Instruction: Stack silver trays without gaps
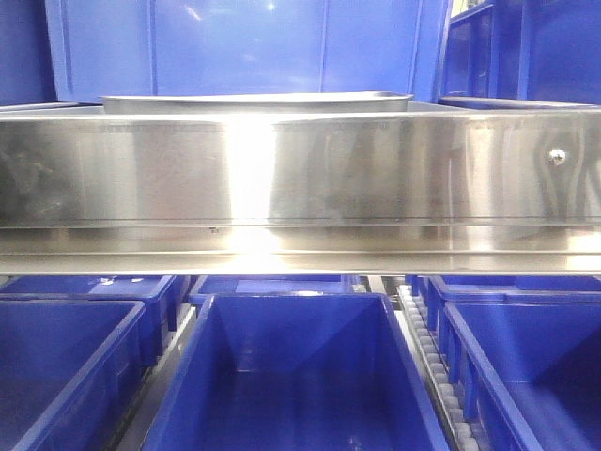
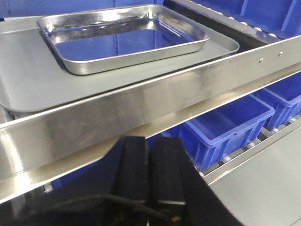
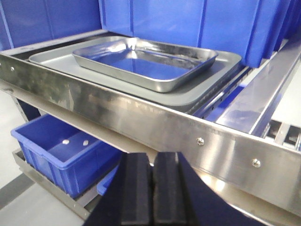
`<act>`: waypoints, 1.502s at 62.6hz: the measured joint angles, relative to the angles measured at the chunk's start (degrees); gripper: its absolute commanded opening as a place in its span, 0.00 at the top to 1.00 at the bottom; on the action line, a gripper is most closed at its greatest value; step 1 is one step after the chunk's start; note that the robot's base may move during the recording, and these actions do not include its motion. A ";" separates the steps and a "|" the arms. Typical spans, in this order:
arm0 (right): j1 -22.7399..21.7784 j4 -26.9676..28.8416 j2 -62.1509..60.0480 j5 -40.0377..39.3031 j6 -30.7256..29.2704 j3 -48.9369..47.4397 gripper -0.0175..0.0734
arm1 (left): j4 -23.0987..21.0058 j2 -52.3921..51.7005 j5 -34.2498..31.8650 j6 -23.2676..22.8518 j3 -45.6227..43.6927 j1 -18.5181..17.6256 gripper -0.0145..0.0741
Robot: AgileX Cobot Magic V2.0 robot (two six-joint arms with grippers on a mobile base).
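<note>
A shiny silver tray point(image 2: 122, 37) lies flat on a larger dull grey tray point(image 2: 42, 80) on the upper shelf. The right wrist view shows the same silver tray point(image 3: 146, 63) on that grey tray point(image 3: 211, 77); in the front view only the silver tray's rim point(image 1: 254, 98) shows above the steel band. Whether more than one silver tray is nested there I cannot tell. My left gripper point(image 2: 149, 140) is shut and holds nothing, below and in front of the shelf edge. My right gripper point(image 3: 151, 155) is also shut and holds nothing, low in front of the band.
A long mirror-like steel band point(image 1: 300, 169) with screws fronts the shelf between both grippers and the trays. Blue bins point(image 1: 291, 376) stand on roller tracks underneath, seen also from the left wrist point(image 2: 225, 127) and right wrist point(image 3: 61, 146). Tall blue bins point(image 3: 188, 19) stand behind.
</note>
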 measured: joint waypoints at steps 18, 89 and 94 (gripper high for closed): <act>0.00 -0.10 -0.12 -0.39 0.00 0.00 0.75 | 0.00 0.00 -0.22 0.00 0.00 0.00 0.89; 0.00 -0.10 -0.12 -0.39 -0.40 0.13 0.75 | -13.81 -27.67 -14.74 16.94 26.35 37.15 0.89; 0.00 -0.12 -0.12 -0.43 -0.40 0.13 0.75 | -14.17 -27.76 -17.80 16.94 29.50 38.68 0.89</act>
